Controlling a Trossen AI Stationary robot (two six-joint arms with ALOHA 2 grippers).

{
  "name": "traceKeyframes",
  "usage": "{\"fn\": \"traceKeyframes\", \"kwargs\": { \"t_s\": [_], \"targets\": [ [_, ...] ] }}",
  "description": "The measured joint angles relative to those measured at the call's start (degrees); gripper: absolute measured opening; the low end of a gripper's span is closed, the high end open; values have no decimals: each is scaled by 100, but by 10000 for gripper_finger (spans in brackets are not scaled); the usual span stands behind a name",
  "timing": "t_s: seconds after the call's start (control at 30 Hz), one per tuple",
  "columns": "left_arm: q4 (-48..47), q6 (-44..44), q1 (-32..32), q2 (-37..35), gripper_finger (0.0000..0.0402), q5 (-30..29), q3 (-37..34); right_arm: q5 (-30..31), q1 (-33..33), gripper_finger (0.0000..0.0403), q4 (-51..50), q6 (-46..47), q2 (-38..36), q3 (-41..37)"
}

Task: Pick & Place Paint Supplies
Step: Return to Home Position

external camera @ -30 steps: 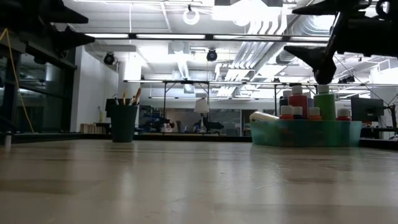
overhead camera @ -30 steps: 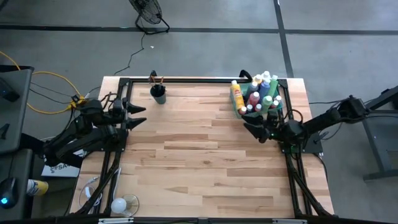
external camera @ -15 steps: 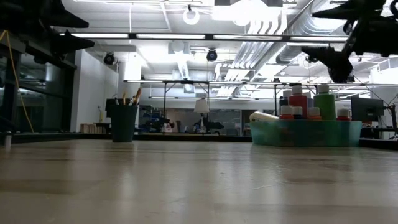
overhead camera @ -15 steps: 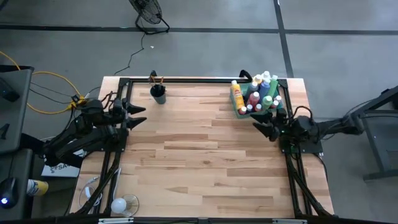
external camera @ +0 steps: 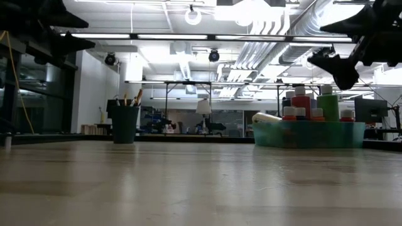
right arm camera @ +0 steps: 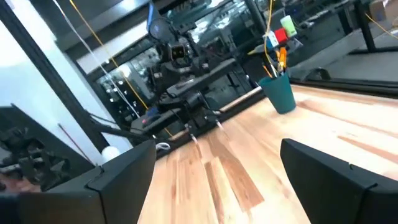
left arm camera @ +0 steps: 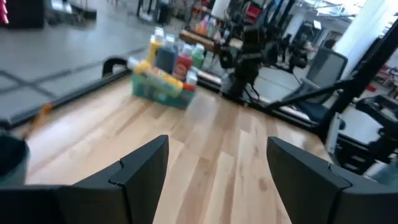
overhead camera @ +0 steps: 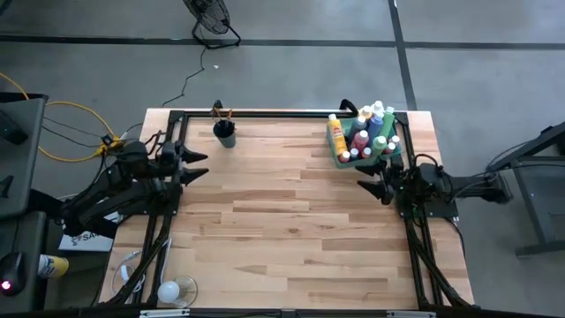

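Note:
Several capped paint bottles [overhead camera: 366, 132] stand packed in a translucent green tray [external camera: 308, 134] at the table's far right; the left wrist view shows the bottles [left arm camera: 166, 59] too. Thin paintbrushes [overhead camera: 221, 113] stick up out of a dark round cup [overhead camera: 225, 133] at the far left. My right gripper [overhead camera: 372, 181] hangs open just nearer than the tray, above the table, fingers pointing toward the table's left. My left gripper [overhead camera: 199, 163] waits open at the left edge, pointing right, nearer than the cup.
A black frame rail [overhead camera: 265, 113] runs along the table's far edge behind cup and tray. The wood tabletop [overhead camera: 291, 230] lies bare between the two arms. A fan base [overhead camera: 210, 22] stands on the floor beyond the table.
My right gripper has drawn back toward the table's right edge and swung level, away from above the tray's near side, staying open. The bottles and tray have kept still.

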Motion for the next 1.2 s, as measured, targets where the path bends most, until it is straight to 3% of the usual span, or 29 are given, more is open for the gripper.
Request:
{"fn": "traceKeyframes", "kwargs": {
  "t_s": [0.13,0.27,0.47,0.77,1.07,1.2],
  "targets": [
    [606,60,0,-2,266,232,-377,-416,-295,339,-27,-45,-1,0],
    [1937,-99,-2,15,266,760,-1090,-799,-558,339,-49,-33,-1,-2],
    [3180,-172,-2,-4,266,583,-1838,-1061,-823,339,-53,134,-1,-4],
    [3008,9,-423,53,266,358,-2139,-1106,-1031,339,-68,184,1,-7],
    [2876,433,-1568,124,266,-673,-2154,-563,-1064,339,-342,167,8,-9],
    [2868,496,-1740,118,266,-775,-2156,-561,-1064,339,-370,167,12,-9]
  ]
}}
